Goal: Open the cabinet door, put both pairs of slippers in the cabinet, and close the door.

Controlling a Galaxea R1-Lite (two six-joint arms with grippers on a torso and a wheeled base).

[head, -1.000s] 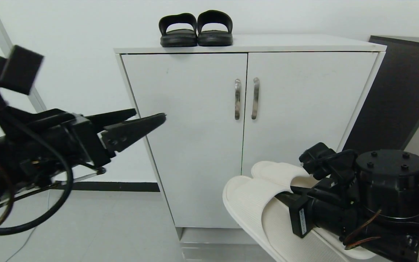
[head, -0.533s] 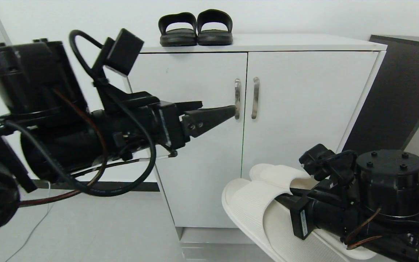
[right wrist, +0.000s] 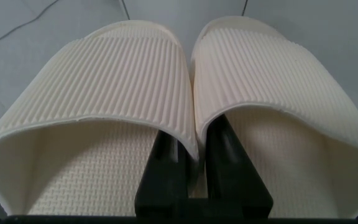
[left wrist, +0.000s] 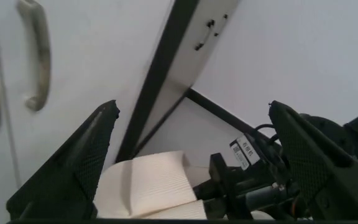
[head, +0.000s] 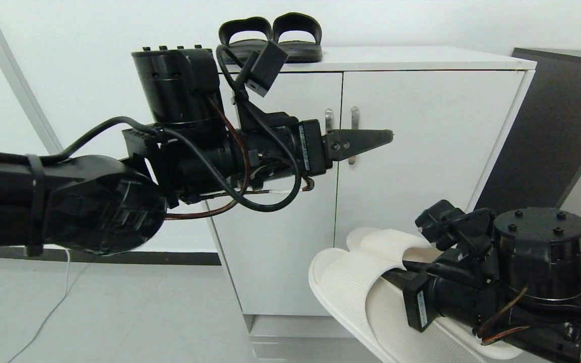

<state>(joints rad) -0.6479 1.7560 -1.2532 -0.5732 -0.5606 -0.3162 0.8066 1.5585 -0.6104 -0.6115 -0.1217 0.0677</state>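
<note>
**Both arms before the closed cabinet (head: 421, 166), one pair of slippers in hand.**
Head view: the left gripper (head: 389, 134) lies level at frame centre, in front of the door handles (head: 354, 115). The black slippers (head: 295, 30) stand on the cabinet top at upper centre, and the white slippers (head: 351, 282) are at lower right on the right gripper (head: 396, 272). Left wrist view: the left gripper's fingers (left wrist: 73, 174) are spread wide, holding nothing. Right wrist view: the right gripper's fingers (right wrist: 166, 162) pinch the white pair's adjoining straps.
</note>
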